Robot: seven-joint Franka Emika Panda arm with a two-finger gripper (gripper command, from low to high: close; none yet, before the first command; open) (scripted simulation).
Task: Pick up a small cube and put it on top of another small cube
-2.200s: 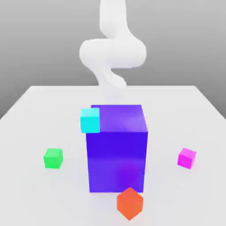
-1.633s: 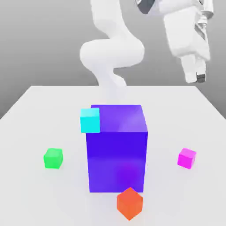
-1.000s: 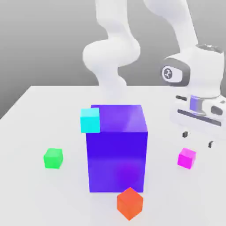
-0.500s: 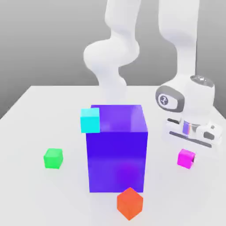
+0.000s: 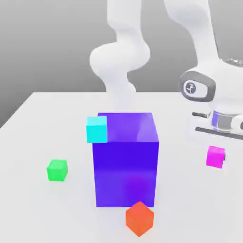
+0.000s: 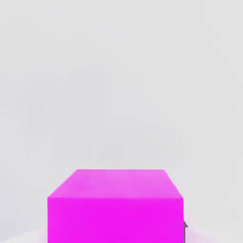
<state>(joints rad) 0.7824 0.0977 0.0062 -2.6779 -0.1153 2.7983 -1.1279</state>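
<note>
Moved: magenta cube (image 5: 215,156) is riding up off the table (image 5: 42,137) now, higher and further toward the exterior view's right than half a second back.
Gripper (image 5: 216,153): fingers are clamping on that magenta cube, holding it in the air.
Green cube (image 5: 57,169): one, sitting on the table at the exterior view's left, well apart.
Others: one big purple-blue block (image 5: 125,159), one cyan cube (image 5: 97,129) against its upper corner, one orange-red cube (image 5: 139,218) just in front.

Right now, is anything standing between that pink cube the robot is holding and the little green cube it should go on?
Yes. The big purple-blue block, with the cyan cube at its upper corner, stands between the magenta cube in the gripper and the green cube, so it likely must go over or around.
</note>
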